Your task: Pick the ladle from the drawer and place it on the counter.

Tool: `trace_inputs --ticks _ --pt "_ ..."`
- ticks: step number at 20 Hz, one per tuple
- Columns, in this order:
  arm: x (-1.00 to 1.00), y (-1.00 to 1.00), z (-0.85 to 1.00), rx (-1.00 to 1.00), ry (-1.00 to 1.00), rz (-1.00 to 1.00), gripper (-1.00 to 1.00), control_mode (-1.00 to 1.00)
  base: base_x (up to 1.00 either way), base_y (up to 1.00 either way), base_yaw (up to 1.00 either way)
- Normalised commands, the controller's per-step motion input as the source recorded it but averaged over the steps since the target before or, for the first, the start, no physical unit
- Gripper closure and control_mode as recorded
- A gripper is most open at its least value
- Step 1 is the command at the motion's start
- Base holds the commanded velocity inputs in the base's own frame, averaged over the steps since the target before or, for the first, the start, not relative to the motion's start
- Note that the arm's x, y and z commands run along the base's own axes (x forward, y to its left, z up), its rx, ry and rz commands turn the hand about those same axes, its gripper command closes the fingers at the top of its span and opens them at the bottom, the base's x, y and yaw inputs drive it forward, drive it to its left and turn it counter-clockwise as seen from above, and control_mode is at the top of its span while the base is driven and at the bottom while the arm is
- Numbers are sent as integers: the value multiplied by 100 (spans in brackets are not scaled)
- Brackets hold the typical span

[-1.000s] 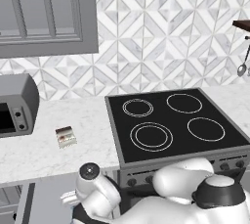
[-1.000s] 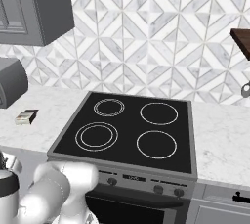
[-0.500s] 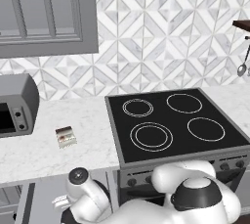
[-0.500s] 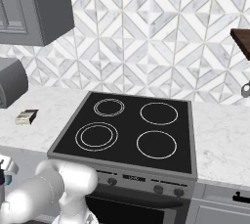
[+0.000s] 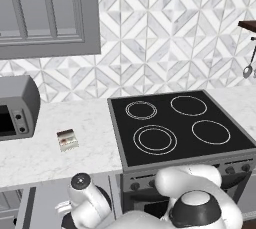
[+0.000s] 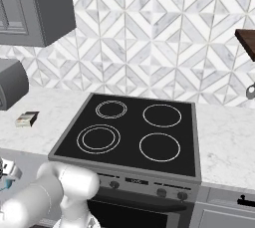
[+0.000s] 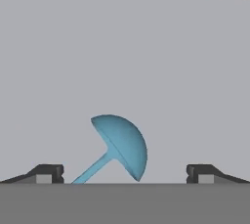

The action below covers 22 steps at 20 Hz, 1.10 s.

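In the hand view the light-blue ladle (image 7: pixel 118 143) lies on the flat grey floor of the drawer (image 7: pixel 122 47). Its round bowl is turned on its side and its thin handle runs down-left out of sight. My gripper (image 7: pixel 124 174) is open, with its fingertips (image 7: pixel 47 172) wide apart on either side of the ladle and touching nothing. In the left base view the open drawer (image 5: pixel 42 193) shows at the lower left, under the white marble counter (image 5: pixel 85 123). My wrist (image 5: pixel 84 193) reaches down over the drawer.
A grey toaster oven (image 5: pixel 15 107) stands at the counter's left, with a small box (image 5: pixel 67 139) in front of it. The black cooktop (image 5: pixel 175 125) lies to the right. A metal spoon (image 5: pixel 248 68) hangs on the far right wall. Grey cabinets (image 5: pixel 47 13) hang above.
The arm has swung left and down toward the open drawer. Its elbow has dropped lower in both base views. The counter things have not moved.
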Motion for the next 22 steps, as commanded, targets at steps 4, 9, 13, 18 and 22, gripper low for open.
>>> trace_inputs --ticks 4,9,13,18,22 --pt "14 0 -17 0 0 0 -100 -100 0 0 0" --pt "14 0 -23 0 0 0 -100 -100 0 0 0" --pt "22 0 -13 0 0 0 -100 -100 0 0 0" --pt "10 3 -26 0 0 0 100 -100 0 0 0" --pt "0 6 -17 -1 1 0 100 -100 0 0 0"
